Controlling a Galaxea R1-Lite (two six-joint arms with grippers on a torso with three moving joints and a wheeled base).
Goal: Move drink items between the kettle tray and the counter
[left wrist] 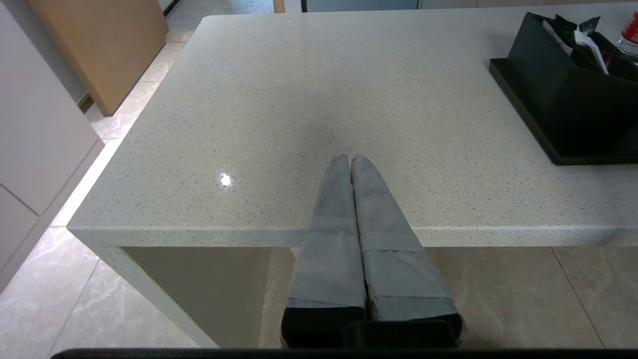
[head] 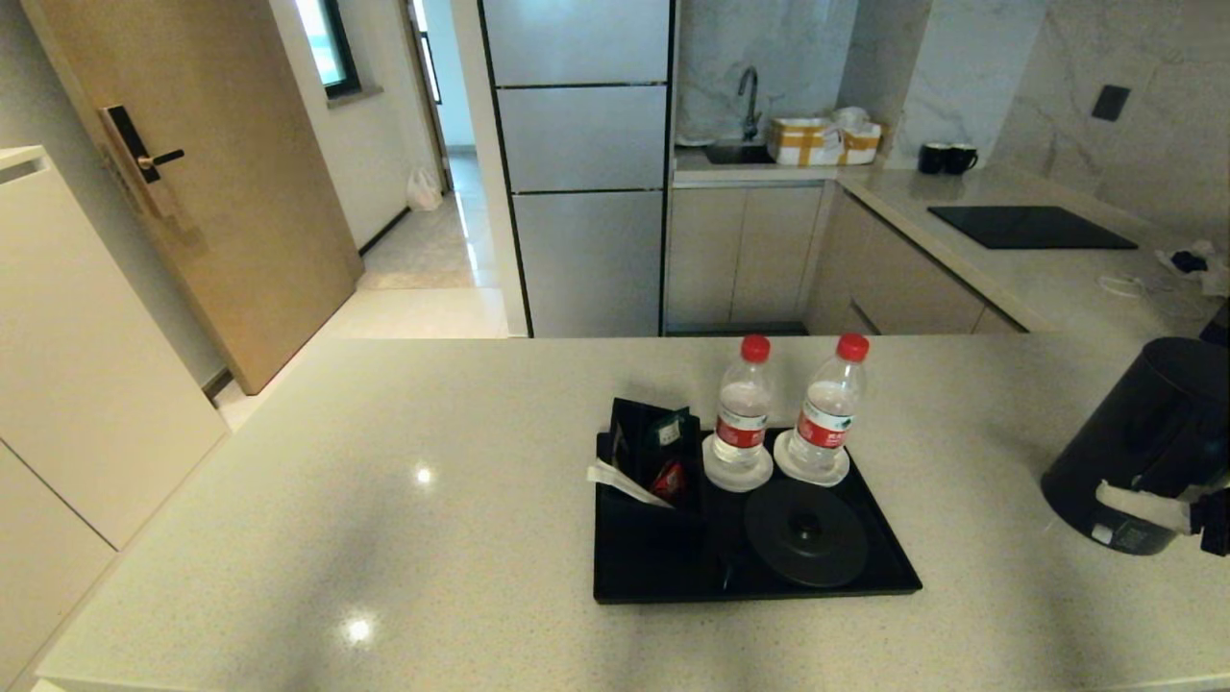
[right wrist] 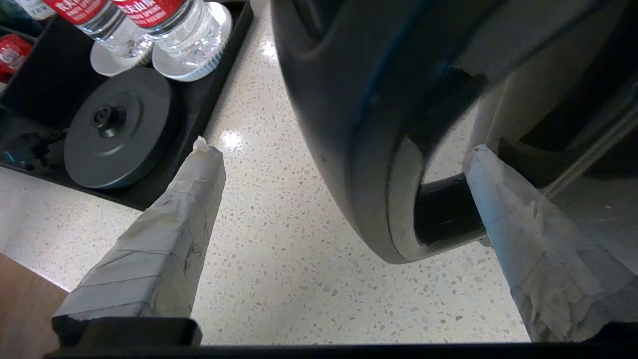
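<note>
The kettle (head: pixel 1143 447) stands on the counter (head: pixel 384 500), right of the tray (head: pixel 625 567), whose base (head: pixel 805 531) is bare. The right gripper (right wrist: pixel 344 184) is spread around its handle (not yet closed); closing is judged next. The left gripper (left wrist: pixel 349 162), pressed together, is parked.

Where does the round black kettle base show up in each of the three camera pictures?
Head view: round black kettle base on the flat black tray, nearest corner.
Left wrist view: not in it.
Right wrist view: beside the right gripper's taped finger.
Shared landmark: red-labelled water bottles.
</note>
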